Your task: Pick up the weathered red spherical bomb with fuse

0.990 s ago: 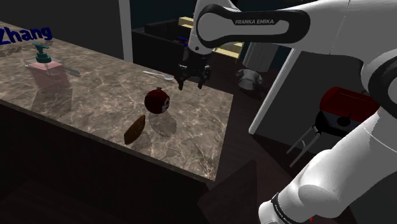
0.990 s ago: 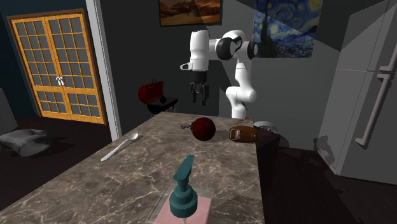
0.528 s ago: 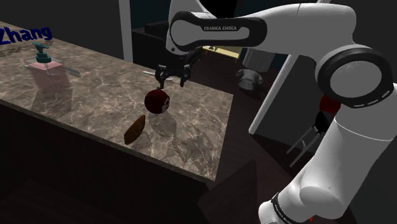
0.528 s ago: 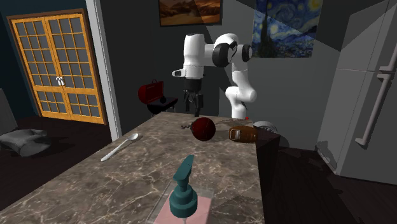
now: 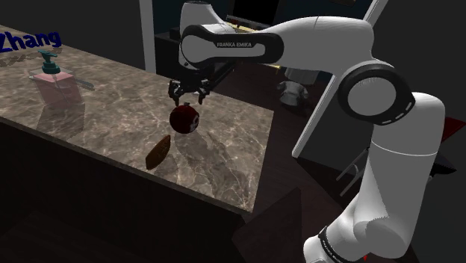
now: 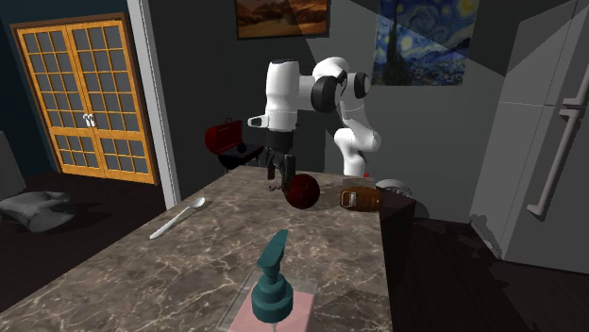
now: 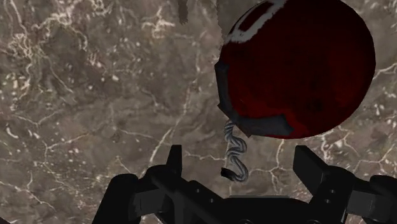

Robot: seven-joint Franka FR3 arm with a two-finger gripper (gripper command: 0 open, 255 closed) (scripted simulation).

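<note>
The bomb (image 5: 184, 119) sits on the counter (image 5: 239, 153), toward the shoulder view's left, not yet grasped. The gripper (image 5: 188, 93) hangs just above it, spread and empty; lowering, closing and lifting remain.

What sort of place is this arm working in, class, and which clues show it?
Probably a home kitchen: a marble-patterned counter bearing a spoon and soap dispenser, a tall grey refrigerator beside it.
</note>
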